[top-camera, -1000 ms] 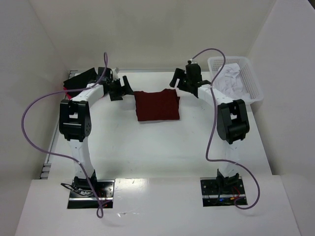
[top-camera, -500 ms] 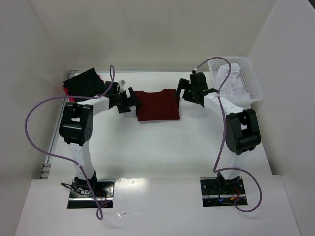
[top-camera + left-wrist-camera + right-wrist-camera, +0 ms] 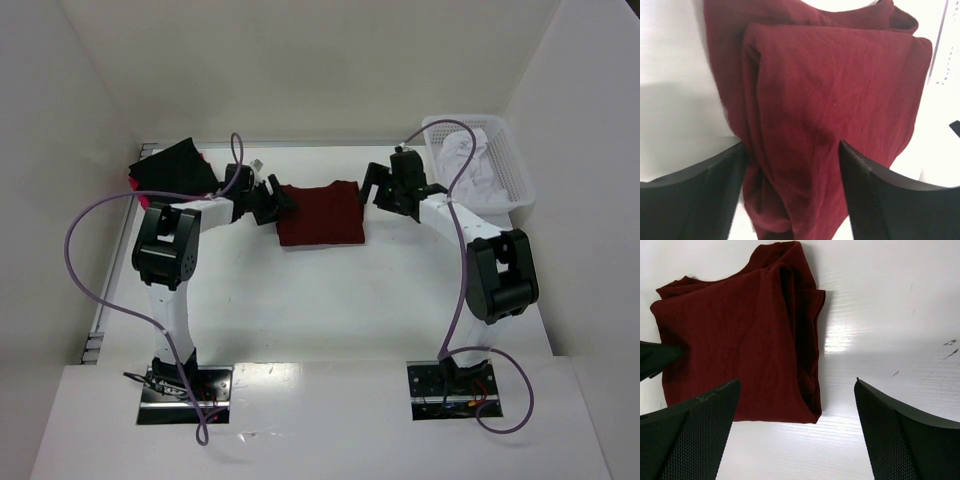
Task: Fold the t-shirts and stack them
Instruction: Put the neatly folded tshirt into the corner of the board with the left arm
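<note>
Top view: the maroon t-shirt (image 3: 320,213), folded into a rough rectangle, is lying on the white table (image 3: 320,300) at upper centre of the frame. The left gripper (image 3: 272,203) is sitting at the shirt's left edge, fingers spread wide. In the left wrist view the cloth (image 3: 830,100) is lying between the two fingers (image 3: 710,190), which are not pinching it. The right gripper (image 3: 385,190) is hovering at the shirt's upper right corner, jaws likewise wide apart and holding nothing. A black t-shirt (image 3: 170,165) is resting on a pink t-shirt (image 3: 133,184) at upper left. A white basket (image 3: 510,150) holding white cloth (image 3: 470,165) is standing at upper right. Compared with one second earlier, only the left gripper has closed in on the maroon shirt, while the shirt is lying where it was.
</note>
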Robot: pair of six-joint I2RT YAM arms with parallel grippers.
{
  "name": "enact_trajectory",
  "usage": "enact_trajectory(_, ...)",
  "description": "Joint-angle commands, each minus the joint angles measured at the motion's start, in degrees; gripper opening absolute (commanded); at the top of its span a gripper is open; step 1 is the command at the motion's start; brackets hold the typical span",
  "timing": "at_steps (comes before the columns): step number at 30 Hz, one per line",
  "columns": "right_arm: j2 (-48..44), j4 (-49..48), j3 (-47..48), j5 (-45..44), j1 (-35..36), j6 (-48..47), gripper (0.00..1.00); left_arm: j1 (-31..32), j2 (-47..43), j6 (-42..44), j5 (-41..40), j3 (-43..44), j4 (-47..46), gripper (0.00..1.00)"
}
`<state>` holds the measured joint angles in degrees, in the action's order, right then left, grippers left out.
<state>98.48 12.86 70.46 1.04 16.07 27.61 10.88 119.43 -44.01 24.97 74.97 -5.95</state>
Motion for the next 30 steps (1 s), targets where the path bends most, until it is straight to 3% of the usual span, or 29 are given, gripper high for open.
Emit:
enact_trajectory(1, -3.4, -1.3, -0.1, -0.9, -0.8, 0.5, 1.00, 1.3, 4.0, 0.2, -3.1, 0.4, 3.9, 0.75)
enact_trajectory(4, -4.0, -1.3, -0.1, -1.0, -1.4, 0.5, 1.00, 1.3, 4.6, -0.4, -3.9, 0.4, 3.9, 0.62)
enact_trajectory(5, -4.2, -1.3, -0.1, -0.6, -1.8, 0.5, 1.00, 1.3, 5.1, -0.4, -4.4, 0.4, 4.3, 0.51)
enact_trajectory(9, -6.3, -1.3, -0.6, -0.4, -2.4, 0.5, 1.00, 1.3, 5.7, 0.0, -5.1, 3.0, 6.4, 0.21)
enact_trajectory(10, -7.0, -1.3, -0.7, -0.4, -2.4, 0.5, 1.00, 1.3, 6.1, 1.1, -5.7, 5.1, 7.0, 0.06)
enact_trajectory(11, -7.6, -1.3, -1.1, -0.4, -2.4, 0.5, 1.00, 1.3, 6.7, 2.1, -6.2, 6.9, 8.9, 0.01)
enact_trajectory(21, -12.7, 2.2, 1.2, -1.0, -4.1, 0.4, 1.00, -5.7, 9.1, 14.0, -8.5, 31.4, 22.7, 0.00)
enact_trajectory(26, -14.3, 3.1, 1.7, -0.1, -4.1, 1.4, 1.00, -10.1, 16.5, 17.6, -8.5, 54.7, 34.5, 0.00)
enact_trajectory(30, -16.0, 3.8, 0.7, -0.5, -4.1, 1.6, 1.00, -13.2, 19.1, 18.2, -7.9, 64.3, 39.7, 0.00)
